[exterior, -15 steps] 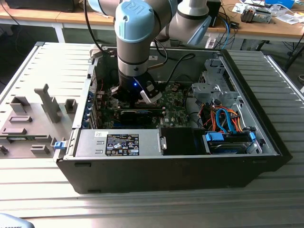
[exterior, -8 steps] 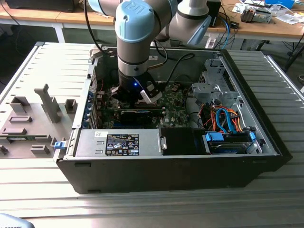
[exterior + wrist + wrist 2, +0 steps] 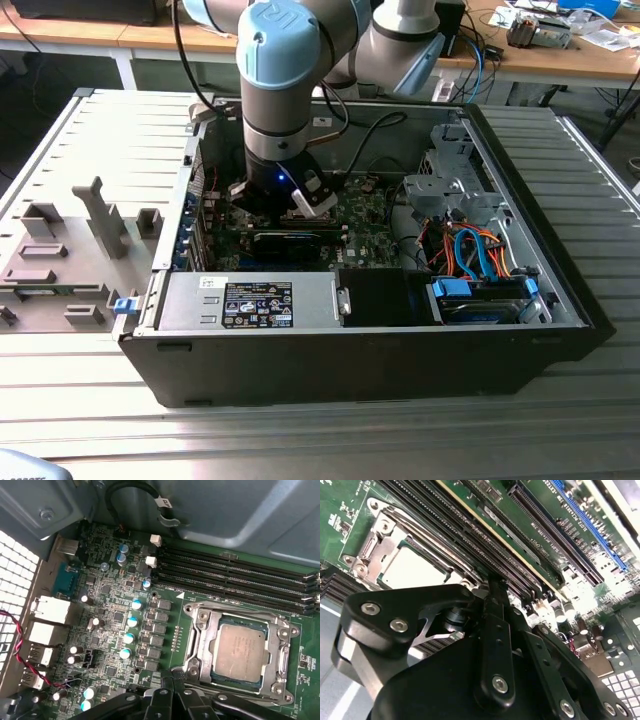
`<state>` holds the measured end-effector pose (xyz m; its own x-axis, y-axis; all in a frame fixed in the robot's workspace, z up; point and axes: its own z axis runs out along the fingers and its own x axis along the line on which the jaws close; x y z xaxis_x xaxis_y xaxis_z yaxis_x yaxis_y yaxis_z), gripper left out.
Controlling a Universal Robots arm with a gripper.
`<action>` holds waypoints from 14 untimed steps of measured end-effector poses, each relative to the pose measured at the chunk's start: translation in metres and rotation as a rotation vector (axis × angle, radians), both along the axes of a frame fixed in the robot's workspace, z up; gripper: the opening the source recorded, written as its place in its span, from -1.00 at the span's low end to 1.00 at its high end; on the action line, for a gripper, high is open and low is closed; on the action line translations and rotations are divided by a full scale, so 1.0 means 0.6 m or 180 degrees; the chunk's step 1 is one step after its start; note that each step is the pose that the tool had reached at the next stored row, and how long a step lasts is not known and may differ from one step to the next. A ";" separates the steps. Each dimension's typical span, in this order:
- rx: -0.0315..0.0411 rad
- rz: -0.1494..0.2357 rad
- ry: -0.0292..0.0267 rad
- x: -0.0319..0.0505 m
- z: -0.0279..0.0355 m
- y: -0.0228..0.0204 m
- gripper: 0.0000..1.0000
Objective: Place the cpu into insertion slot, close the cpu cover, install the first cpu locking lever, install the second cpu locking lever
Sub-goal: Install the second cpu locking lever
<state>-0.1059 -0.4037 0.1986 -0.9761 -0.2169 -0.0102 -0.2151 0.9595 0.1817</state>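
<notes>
Motherboard (image 3: 115, 605) lies flat in the open computer case (image 3: 560, 300), walled by case sides, a drive cage (image 3: 450, 185) on the exterior view's right and the power supply (image 3: 250, 300) at the near edge. Cpu (image 3: 242, 650) sits in its socket with the metal cover frame (image 3: 200, 630) around it, memory slots (image 3: 235, 575) just beside. Arm (image 3: 280, 90) reaches straight down into the case, claw (image 3: 490, 605) low over the board near the socket; it's pressed together.
</notes>
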 end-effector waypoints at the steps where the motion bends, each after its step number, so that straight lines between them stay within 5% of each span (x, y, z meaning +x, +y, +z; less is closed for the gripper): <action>1: 0.0000 0.0003 0.0000 0.000 0.000 0.0004 -0.79; 9: 0.0000 0.0055 0.0000 0.002 -0.004 0.0040 -0.79; 12: 0.0008 0.0066 -0.0005 0.002 0.006 0.0048 -0.79; 14: -0.0008 0.0069 -0.0001 0.003 0.014 0.0047 -0.79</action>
